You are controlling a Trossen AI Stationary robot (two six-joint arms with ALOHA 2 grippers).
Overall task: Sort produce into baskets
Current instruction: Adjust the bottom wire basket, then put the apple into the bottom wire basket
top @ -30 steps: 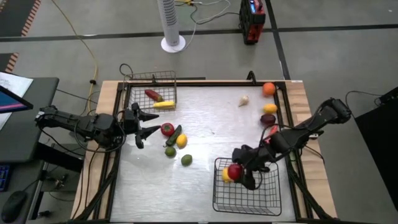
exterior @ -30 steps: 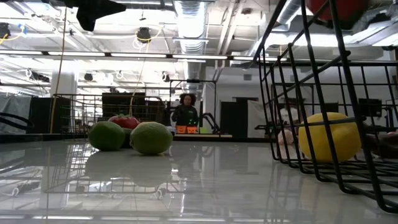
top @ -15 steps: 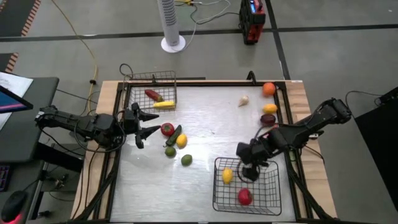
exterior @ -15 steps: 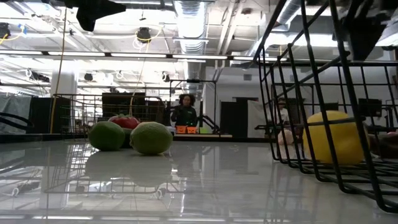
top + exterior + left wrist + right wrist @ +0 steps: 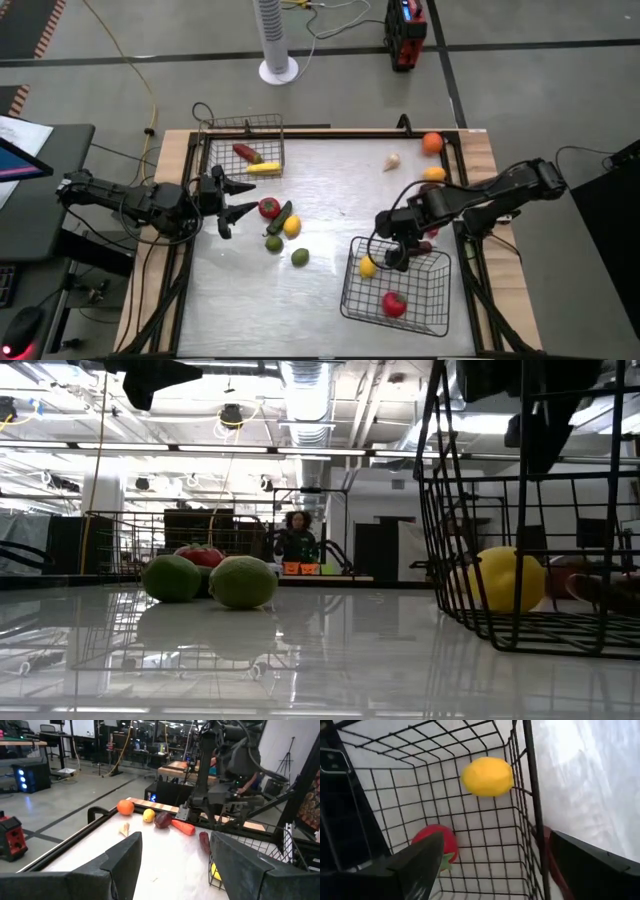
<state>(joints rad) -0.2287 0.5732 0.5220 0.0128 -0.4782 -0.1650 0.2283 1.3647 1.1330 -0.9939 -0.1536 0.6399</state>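
High view: nearest the front edge sits the black basket, and in it lie a red fruit toward the front and a yellow lemon against its left wall; the right wrist view looks down through the grid at the same two pieces, the lemon touching the side wires and the red one on the floor of the basket. The right gripper hangs over the basket's back rim with its fingers spread wide and nothing between them. A little farther back on the table, left of centre, loose produce lies close together: a green lime, another lime, a yellow piece, a dark green pepper and a tomato. The left gripper hovers just left of the tomato, its fingers partly apart and empty. Along the right edge lie a maroon piece, partly hidden by the right arm, a yellow fruit and, farthest, an orange, with a pale garlic bulb beside them. At the far left corner stands the grey basket, holding a red pepper and a yellow corn. No writing can be read on anything.
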